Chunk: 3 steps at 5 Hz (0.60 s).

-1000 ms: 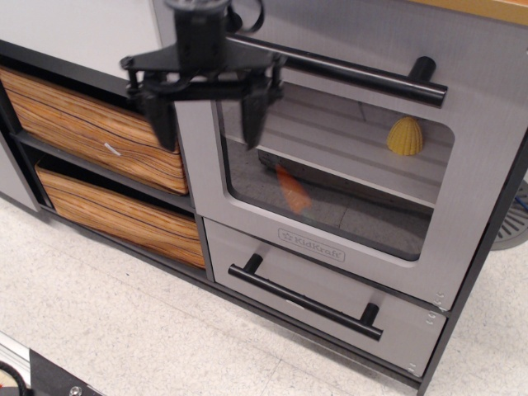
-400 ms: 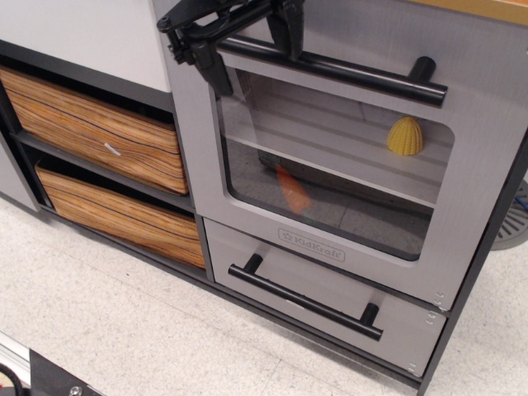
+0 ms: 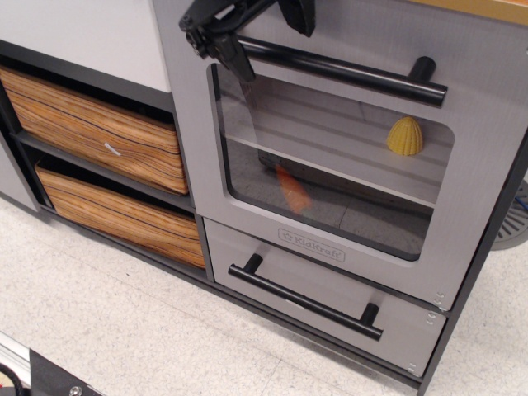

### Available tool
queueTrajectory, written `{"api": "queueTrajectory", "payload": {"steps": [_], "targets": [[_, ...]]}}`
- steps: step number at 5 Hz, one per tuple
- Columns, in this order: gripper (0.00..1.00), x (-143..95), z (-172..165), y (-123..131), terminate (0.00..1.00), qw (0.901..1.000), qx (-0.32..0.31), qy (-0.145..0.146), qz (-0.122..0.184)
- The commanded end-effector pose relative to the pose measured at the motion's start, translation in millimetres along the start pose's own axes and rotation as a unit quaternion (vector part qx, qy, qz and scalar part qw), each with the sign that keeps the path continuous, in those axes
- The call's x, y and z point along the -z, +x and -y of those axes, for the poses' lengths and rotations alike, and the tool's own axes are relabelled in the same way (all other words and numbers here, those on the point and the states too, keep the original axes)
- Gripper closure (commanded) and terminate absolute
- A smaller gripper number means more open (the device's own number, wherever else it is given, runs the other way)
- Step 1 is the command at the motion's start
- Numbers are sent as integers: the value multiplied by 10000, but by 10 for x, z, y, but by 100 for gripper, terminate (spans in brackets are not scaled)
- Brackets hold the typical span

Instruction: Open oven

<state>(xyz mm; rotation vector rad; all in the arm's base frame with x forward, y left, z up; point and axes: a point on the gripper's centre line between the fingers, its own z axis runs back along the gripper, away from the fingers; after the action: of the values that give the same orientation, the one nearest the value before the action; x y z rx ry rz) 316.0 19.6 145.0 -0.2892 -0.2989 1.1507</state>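
The silver-grey oven (image 3: 483,165) fills the middle and right of the view. Its windowed door (image 3: 330,173) is shut, with the "KidKraft" logo (image 3: 311,245) below the glass. The long black bar handle (image 3: 363,73) runs across the top of the door. My black gripper (image 3: 276,54) is at the top of the frame, open and tilted. One finger (image 3: 235,62) hangs below the bar's left end and the other finger (image 3: 299,15) sits above it, so the bar lies between them. I cannot tell if the fingers touch the bar.
A yellow toy (image 3: 404,136) and an orange toy (image 3: 292,190) lie inside the oven. A smaller grey drawer (image 3: 247,247) with a black handle (image 3: 305,300) sits below the door. Two wood-grain drawers (image 3: 91,124) (image 3: 115,210) are at left. The pale floor (image 3: 124,330) is in front.
My gripper has risen and moved right from in front of the door's left edge. It has tilted, and its fingers now straddle the left end of the oven handle. The door has not moved.
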Motion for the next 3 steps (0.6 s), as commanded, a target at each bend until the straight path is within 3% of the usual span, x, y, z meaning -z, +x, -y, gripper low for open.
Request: {"api": "queueTrajectory", "payload": {"steps": [1, 3], "targets": [[0, 148, -104, 38, 0, 9995, 79, 279, 103], [0, 126, -289, -5, 0, 9990, 270, 355, 60]]}}
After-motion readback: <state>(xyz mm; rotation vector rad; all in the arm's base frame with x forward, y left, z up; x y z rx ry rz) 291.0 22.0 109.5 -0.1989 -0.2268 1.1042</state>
